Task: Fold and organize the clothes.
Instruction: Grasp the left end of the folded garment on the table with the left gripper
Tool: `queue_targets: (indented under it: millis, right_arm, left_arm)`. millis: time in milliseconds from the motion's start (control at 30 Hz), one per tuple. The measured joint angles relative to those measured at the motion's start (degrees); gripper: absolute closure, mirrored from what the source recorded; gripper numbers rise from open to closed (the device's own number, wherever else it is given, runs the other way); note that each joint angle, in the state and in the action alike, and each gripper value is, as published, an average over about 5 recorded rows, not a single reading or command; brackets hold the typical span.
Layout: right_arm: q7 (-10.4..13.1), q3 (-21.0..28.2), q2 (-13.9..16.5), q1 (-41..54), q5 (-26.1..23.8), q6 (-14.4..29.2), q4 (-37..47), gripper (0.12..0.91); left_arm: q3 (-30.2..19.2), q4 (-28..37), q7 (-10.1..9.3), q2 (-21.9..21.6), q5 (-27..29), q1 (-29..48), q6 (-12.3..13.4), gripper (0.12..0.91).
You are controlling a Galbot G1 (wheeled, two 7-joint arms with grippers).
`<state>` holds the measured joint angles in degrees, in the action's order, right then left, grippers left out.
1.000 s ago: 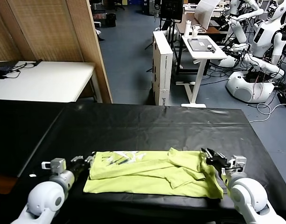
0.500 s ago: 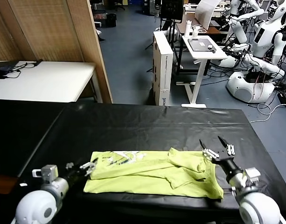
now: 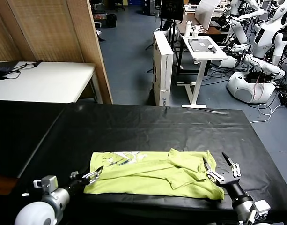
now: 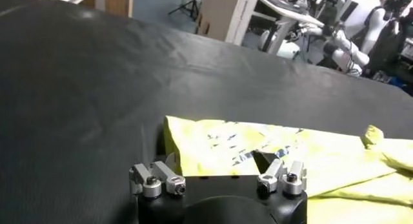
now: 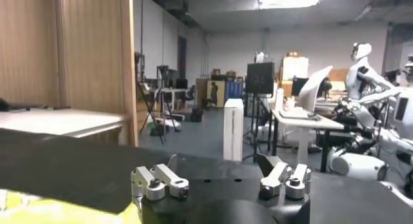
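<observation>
In your head view, the lime T-shirt (image 3: 155, 173) lies folded into a long strip near the front edge of the black table (image 3: 148, 126), with your left gripper (image 3: 91, 176) open just at its left end and your right gripper (image 3: 221, 167) open and lifted by its right end, neither holding cloth. Your left wrist view shows the shirt's printed end (image 4: 258, 151) lying flat right ahead of that gripper's spread fingers (image 4: 158, 180). Your right wrist view shows only a sliver of yellow-green cloth (image 5: 64, 212) beside its open fingers (image 5: 284, 179).
</observation>
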<state>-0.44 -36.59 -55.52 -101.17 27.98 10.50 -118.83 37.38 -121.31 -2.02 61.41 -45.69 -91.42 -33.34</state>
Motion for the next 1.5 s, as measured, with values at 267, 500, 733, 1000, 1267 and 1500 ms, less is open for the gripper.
queue_targets:
  millis: [267, 500, 733, 1000, 1267, 1500]
  right_arm:
    - [0.0, 0.2, 0.0, 0.0, 0.0, 0.0, 0.0, 0.118]
    - [0.0, 0.4, 0.0, 0.2, 0.0, -0.1, 0.0, 0.118]
    - [0.0, 0.7, 0.0, 0.6, -0.2, -0.3, 0.2, 0.118]
    - [0.1, 1.4, 0.0, 1.7, -0.2, -0.8, 0.4, 0.118]
    - [0.1, 1.5, -0.2, 1.9, -0.3, -0.8, 0.4, 0.118]
    - [0.2, 1.9, -0.5, 2.5, -0.6, -1.0, 0.7, 0.118]
  left_arm:
    - [-0.1, 0.2, 0.17, 0.9, 0.3, -0.5, 0.1, 0.123]
    - [-0.4, 0.4, 0.36, 1.7, 0.5, -0.7, 0.3, 0.125]
    - [-0.6, 1.3, 0.52, 2.1, 0.9, -0.6, 0.7, 0.154]
    - [-1.2, 0.6, 0.42, 2.5, 1.3, -0.8, 0.6, 0.313]
    - [-1.6, 1.1, 0.49, 2.6, 1.8, -0.6, 0.6, 0.473]
    - [-1.9, 1.2, 1.39, 2.5, 2.5, -0.7, 0.6, 0.706]
